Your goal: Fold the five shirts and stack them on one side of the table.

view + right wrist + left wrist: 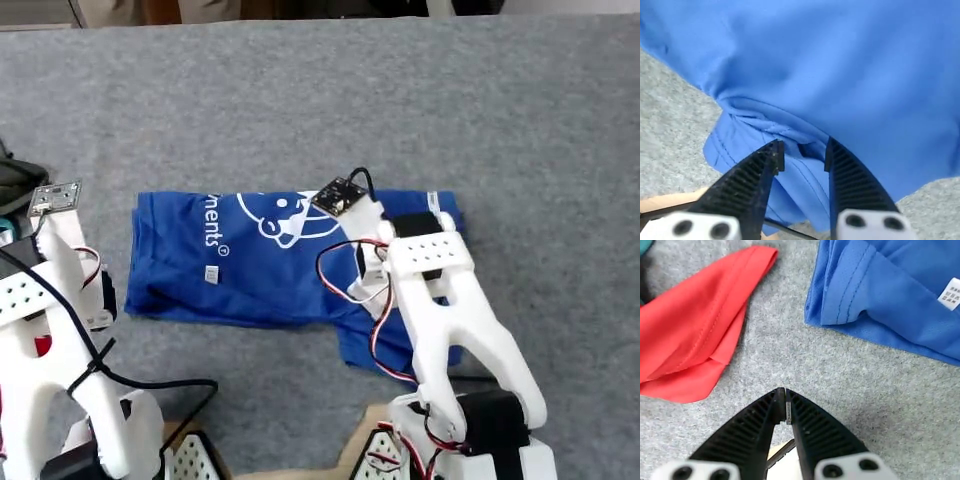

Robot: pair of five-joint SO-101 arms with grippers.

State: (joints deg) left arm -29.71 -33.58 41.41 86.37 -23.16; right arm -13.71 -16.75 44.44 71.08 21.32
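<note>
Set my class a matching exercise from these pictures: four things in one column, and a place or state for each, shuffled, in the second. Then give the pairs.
Column one
1. blue shirt
2. red shirt
3. left gripper
4. right gripper

Column two
A. shut, above bare table
B. open, over blue cloth
C. mid-table, white print showing
D. near the left gripper, no print showing

Pairs: 1-C, 2-D, 3-A, 4-B
</note>
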